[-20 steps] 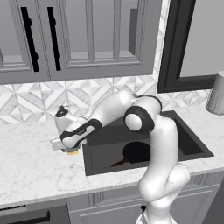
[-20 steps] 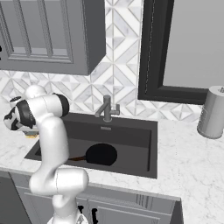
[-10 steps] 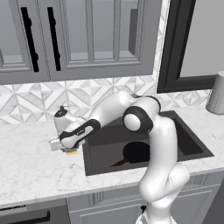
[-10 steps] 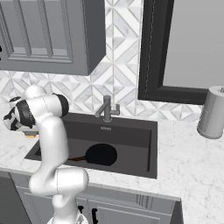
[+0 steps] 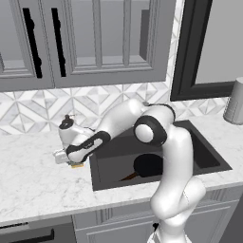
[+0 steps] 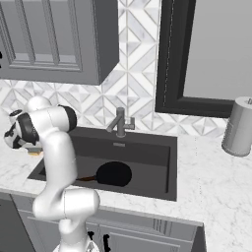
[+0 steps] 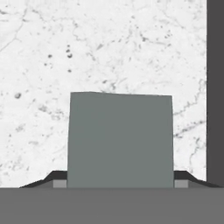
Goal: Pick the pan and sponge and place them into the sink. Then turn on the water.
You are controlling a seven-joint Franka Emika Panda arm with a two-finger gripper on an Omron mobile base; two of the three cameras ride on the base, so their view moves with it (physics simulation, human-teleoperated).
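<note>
pan (image 5: 148, 164) already lies in the sink (image 5: 209, 156), near-left part of the basin, handle pointing left toward the basin's near-left corner; faucet (image 6: 120, 123) shows no stream, so water is off. Step in hand, by my read: grasp the sponge (image 7: 120, 140). It sits flat on the counter (image 5: 33, 185) just left of the sink's left rim, and the gripper (image 5: 75, 163) is down on it. In the hand view the grey-green top sits centred between the two dark finger tips, which flank its left and right edges; jaws look astride it, but contact isn't visible, so I can't tell if it's clamped yet or just bracketed. To do it well: keep the hand square to the sponge edges, stay low enough to bite the sides and not skim the top, squeeze until firm, then lift straight up to clear the rim before swinging right over the basin. Risk: soft body may squash and slip if the bite is shallow
</note>
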